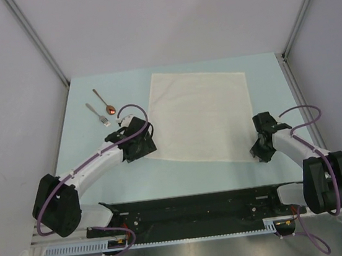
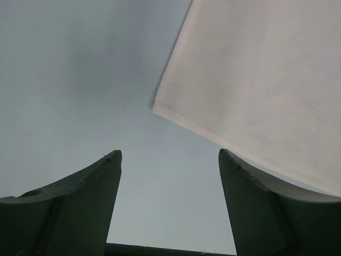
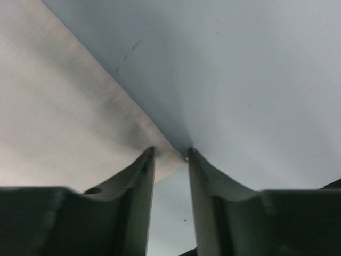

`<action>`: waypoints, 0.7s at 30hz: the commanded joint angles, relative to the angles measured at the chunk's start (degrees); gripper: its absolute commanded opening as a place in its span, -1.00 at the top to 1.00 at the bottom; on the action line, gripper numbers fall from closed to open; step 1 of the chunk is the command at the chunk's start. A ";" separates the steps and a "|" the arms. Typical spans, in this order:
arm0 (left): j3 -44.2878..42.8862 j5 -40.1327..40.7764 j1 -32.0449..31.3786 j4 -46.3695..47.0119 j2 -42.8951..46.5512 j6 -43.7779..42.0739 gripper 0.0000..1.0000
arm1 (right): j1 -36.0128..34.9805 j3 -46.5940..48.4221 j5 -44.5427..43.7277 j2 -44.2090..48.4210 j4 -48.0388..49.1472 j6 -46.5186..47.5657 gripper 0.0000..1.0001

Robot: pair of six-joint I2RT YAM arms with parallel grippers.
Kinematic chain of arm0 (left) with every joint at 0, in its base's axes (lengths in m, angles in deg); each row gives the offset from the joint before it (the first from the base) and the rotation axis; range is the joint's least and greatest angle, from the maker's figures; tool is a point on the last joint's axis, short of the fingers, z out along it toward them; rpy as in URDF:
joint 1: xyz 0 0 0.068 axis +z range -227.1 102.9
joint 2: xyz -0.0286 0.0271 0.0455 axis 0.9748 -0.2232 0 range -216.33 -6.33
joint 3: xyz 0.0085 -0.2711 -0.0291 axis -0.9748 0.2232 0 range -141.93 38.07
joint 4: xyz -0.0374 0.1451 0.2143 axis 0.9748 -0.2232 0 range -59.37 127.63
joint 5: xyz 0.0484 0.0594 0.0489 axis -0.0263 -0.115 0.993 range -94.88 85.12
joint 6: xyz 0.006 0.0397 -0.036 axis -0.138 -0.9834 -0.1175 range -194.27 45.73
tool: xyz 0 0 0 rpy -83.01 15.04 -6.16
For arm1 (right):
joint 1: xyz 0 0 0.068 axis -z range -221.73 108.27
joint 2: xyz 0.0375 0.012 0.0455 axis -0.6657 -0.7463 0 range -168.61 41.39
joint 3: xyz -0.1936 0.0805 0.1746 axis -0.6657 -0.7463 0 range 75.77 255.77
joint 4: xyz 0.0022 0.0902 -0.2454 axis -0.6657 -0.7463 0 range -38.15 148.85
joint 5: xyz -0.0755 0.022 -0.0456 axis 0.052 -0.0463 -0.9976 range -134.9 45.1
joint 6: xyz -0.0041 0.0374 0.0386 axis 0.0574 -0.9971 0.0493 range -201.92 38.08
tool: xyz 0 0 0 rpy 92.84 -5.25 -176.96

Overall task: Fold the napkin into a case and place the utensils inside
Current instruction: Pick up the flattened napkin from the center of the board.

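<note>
Napkin: the napkin (image 1: 200, 115) lies spread flat and unfolded on the table (image 1: 102, 174), middle to right. No case yet, so we're right at the start of the fold, I'd say.
Utensils: the fork (image 1: 97, 115) and the spoon (image 1: 103, 100) sit side by side out at 10 o'clock from the cloth, off its edge. They look parked clear so the folding has room.
Left gripper: the left gripper (image 2: 168, 154) is at the napkin's 7 o'clock corner, jaws spread wide with nothing between them. In the wrist view the corner lies just ahead, toward 12 o'clock, not touched.
Right gripper: the right gripper (image 3: 170, 152) is down at the 5 o'clock corner with a narrow gap between its jaws. The cloth's tip lies right between the fingertips (image 3: 139, 176); whether they bite on it I cannot tell.
Why both corners: one arm per near corner reads as set-up to lift the near edge over together.
Left arm pose: stretched low from its base toward 1 o'clock, wrist angled down.
Right arm pose: tucked, elbow out at 3 o'clock, wrist pitched steeply to the table.
</note>
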 commanded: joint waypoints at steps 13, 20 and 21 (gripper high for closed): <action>1.77 -4.12 3.63 3.70 -6.71 3.56 -0.53 | -1.03 -2.51 0.10 1.78 3.43 -1.17 1.00; -0.69 -1.83 3.98 4.75 -11.90 4.27 -0.38 | -1.12 -2.51 -0.08 3.36 3.34 -0.64 1.00; -1.13 -1.04 3.98 4.75 -12.69 4.27 -0.35 | -1.03 -2.51 -0.16 3.45 3.26 -0.38 1.00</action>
